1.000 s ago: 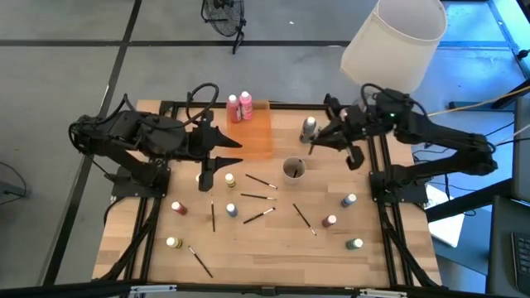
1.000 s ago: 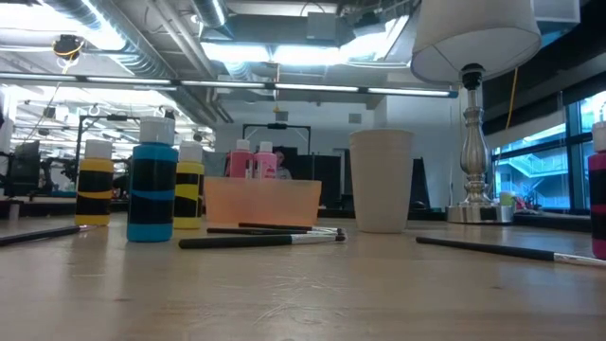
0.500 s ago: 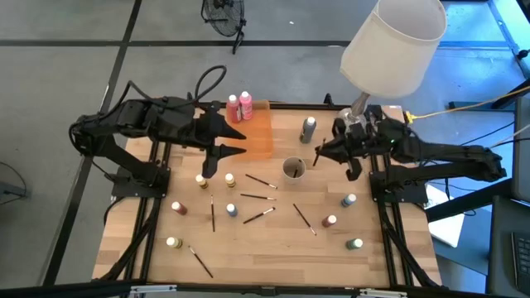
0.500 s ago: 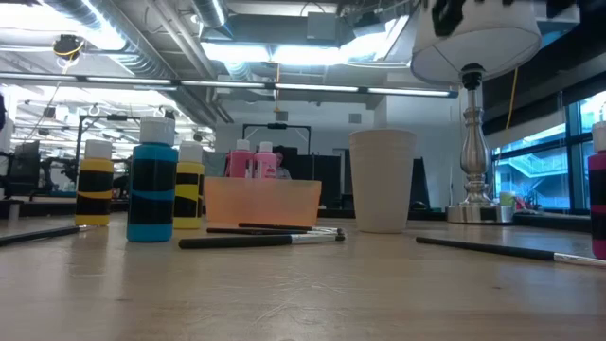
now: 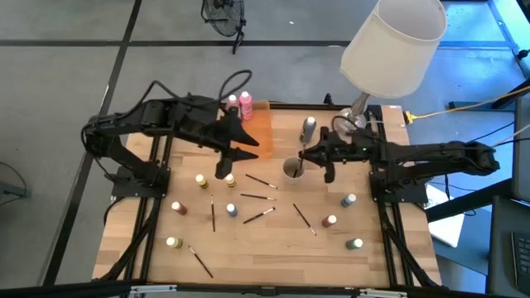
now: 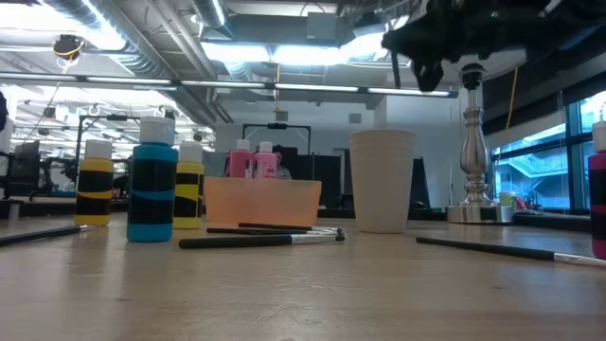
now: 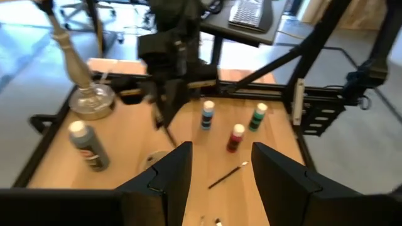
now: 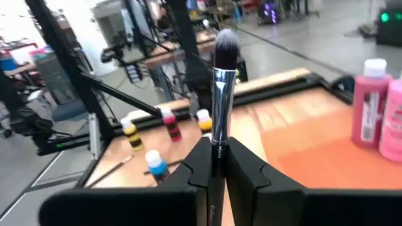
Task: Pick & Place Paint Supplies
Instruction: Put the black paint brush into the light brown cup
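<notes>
Items on and around my desk [image 5: 273, 248], not part of the job:

1. Desk: pale wood planks, edged by a black metal frame [image 5: 153, 223].
2. Orange tray [image 5: 258, 132]: flat, translucent, at the far edge of the desk, left of centre; in the low view it stands as a shallow orange box [image 6: 262, 202].
3. Cup [image 5: 293, 169]: small, round, near the middle of the desk, upright; pale and tapered in the low view [image 6: 382, 180].
4. Lamp: white shade [image 5: 394, 45] over the far right corner; turned metal stem [image 6: 472, 142] on a round base [image 7: 92, 99].
5. Floor fan [image 5: 224, 12]: on the grey floor beyond the desk.
</notes>
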You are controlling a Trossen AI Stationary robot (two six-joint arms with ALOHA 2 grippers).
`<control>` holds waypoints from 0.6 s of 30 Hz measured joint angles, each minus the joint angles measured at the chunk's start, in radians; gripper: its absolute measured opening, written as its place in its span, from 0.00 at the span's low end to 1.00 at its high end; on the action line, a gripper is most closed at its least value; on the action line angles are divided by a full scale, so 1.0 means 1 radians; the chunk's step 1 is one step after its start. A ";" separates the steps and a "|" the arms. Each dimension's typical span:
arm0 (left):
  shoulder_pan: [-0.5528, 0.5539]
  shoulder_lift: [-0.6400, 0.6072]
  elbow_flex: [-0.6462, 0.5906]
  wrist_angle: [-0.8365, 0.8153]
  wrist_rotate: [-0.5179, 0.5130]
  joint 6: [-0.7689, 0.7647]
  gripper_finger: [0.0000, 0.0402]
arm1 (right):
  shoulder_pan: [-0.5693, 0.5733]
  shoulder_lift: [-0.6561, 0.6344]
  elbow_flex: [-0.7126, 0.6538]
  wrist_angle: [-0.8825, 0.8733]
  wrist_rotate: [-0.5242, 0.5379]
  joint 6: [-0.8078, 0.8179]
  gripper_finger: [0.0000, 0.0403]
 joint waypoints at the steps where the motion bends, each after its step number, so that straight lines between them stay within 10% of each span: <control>1: 0.002 0.006 0.000 0.005 0.012 -0.005 0.40 | 0.000 0.017 0.000 0.007 0.000 0.001 0.06; 18: 0.002 0.015 0.000 0.052 0.030 -0.060 0.40 | 0.002 0.178 0.000 0.009 0.029 -0.046 0.06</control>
